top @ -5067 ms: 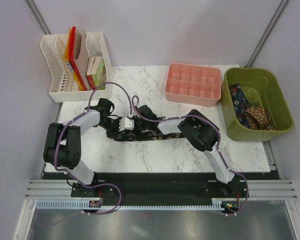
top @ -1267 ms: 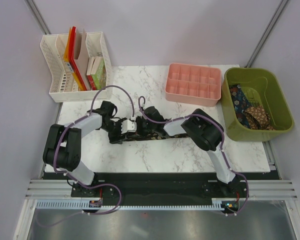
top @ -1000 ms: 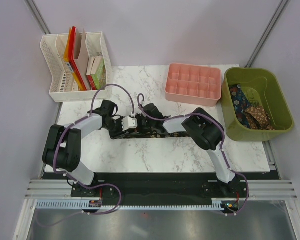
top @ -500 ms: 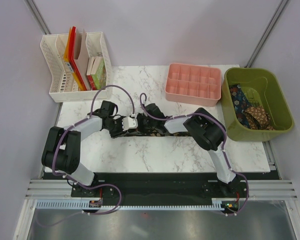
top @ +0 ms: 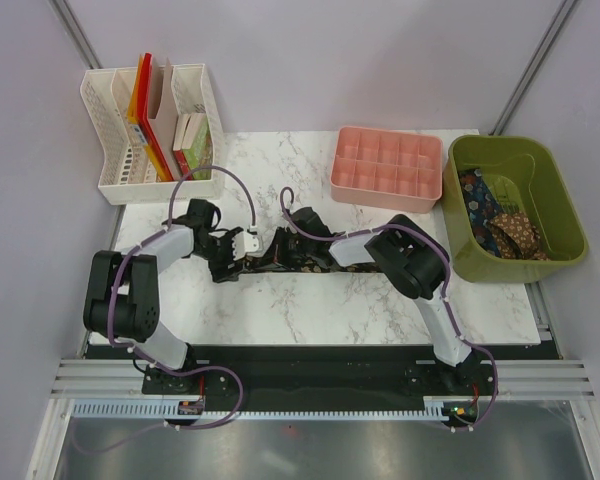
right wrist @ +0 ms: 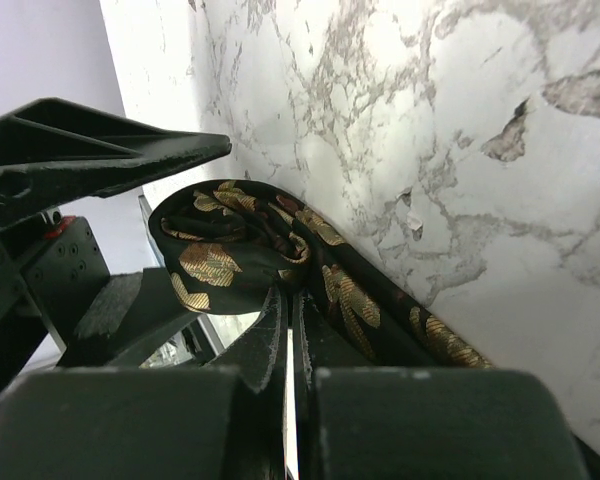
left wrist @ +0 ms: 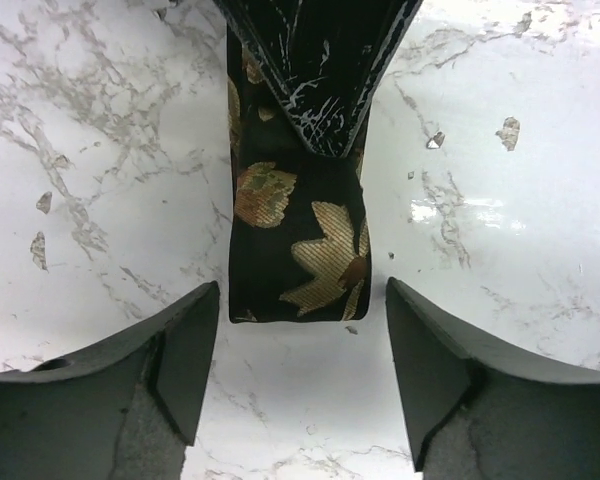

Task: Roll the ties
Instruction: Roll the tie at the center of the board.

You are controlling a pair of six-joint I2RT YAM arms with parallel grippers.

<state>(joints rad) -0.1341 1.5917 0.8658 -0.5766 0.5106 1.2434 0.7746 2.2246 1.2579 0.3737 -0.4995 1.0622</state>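
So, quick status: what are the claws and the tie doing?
Left claw open, straddling folded end of tie. Right claw shut, tips on it. Nothing blocking.

No legible text, book covers [top: 192,145] in white rack [top: 108,150] too small

Tie [left wrist: 295,240] on table [top: 310,310], left of bin [top: 467,266]

We see a black tie [top: 285,263] with gold flowers stretched flat mid-frame, its left end folded over; other ties [top: 502,226] lie heaped far right.
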